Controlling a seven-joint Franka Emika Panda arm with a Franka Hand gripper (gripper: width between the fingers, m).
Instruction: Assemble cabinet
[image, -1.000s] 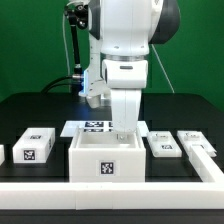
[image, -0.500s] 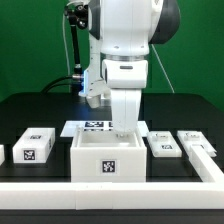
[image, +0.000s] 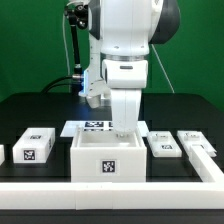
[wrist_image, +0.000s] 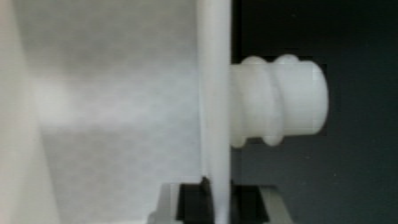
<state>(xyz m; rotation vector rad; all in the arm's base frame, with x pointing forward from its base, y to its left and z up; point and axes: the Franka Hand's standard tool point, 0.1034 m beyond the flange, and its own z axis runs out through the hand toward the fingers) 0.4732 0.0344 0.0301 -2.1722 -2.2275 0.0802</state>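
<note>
The cabinet's big white box (image: 107, 160) stands open-topped at the front middle of the black table, with a tag on its front face. My gripper (image: 122, 128) reaches straight down onto the box's back wall. In the wrist view the thin white wall (wrist_image: 214, 90) runs between my two dark fingers (wrist_image: 189, 203), and the gripper (wrist_image: 215, 200) is shut on it. A ridged white round knob (wrist_image: 285, 100) sticks out of the wall's outer side. White tagged panels lie at the exterior view's left (image: 35, 145) and right (image: 163, 146).
The marker board (image: 97, 126) lies flat behind the box, partly hidden by the arm. Another white tagged piece (image: 198, 141) lies at the far right, and one (image: 2, 152) is cut off at the left edge. A white ledge (image: 110, 190) runs along the front.
</note>
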